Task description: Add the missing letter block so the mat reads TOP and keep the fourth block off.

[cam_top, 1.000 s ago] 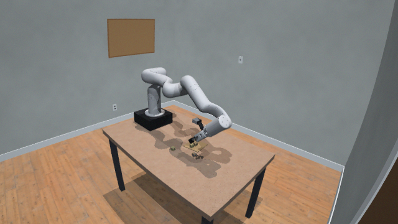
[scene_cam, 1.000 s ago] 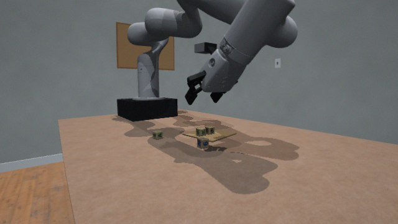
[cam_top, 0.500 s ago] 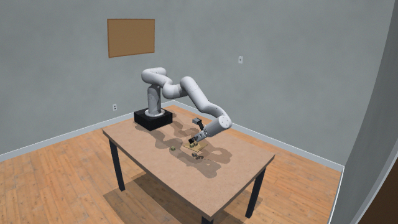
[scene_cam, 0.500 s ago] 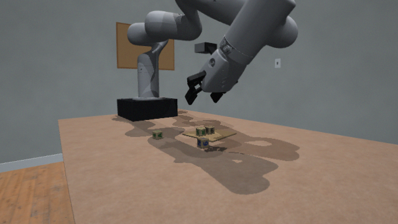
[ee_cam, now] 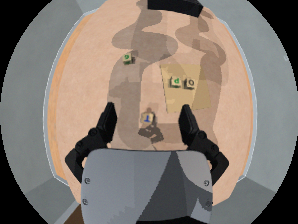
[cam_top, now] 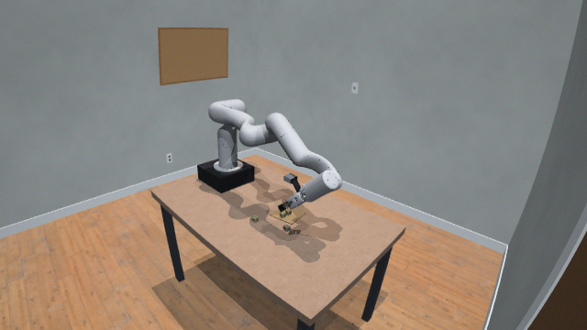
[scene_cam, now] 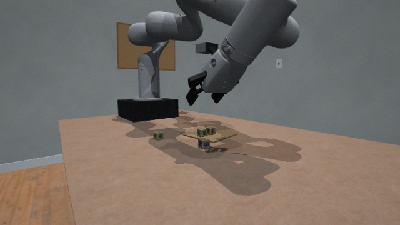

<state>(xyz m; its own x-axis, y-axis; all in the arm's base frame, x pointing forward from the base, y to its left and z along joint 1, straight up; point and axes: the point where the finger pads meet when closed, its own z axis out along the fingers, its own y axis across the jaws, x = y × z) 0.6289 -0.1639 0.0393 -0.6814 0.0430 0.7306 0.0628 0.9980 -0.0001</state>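
While the gripper (ee_cam: 148, 121) hung released and empty, a cube-shaped tan block with blue markings (scene_cam: 204, 143) sat square on the tabletop (scene_cam: 131, 175) beside the mat (scene_cam: 223, 135), letters unreadable.

Brown table (scene_cam: 312, 187) carries black arm base (scene_cam: 125, 112), tan mat (scene_cam: 223, 135), two loose blocks: green-marked (scene_cam: 158, 135), blue-marked (scene_cam: 204, 143).

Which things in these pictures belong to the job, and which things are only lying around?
Job:
- thin tan square mat
- two small wooden letter blocks on it
- blue-lettered wooden block beside mat
- open black-fingered gripper

Not job:
- green-lettered wooden block farther off
- brown cork board
- white wall sockets
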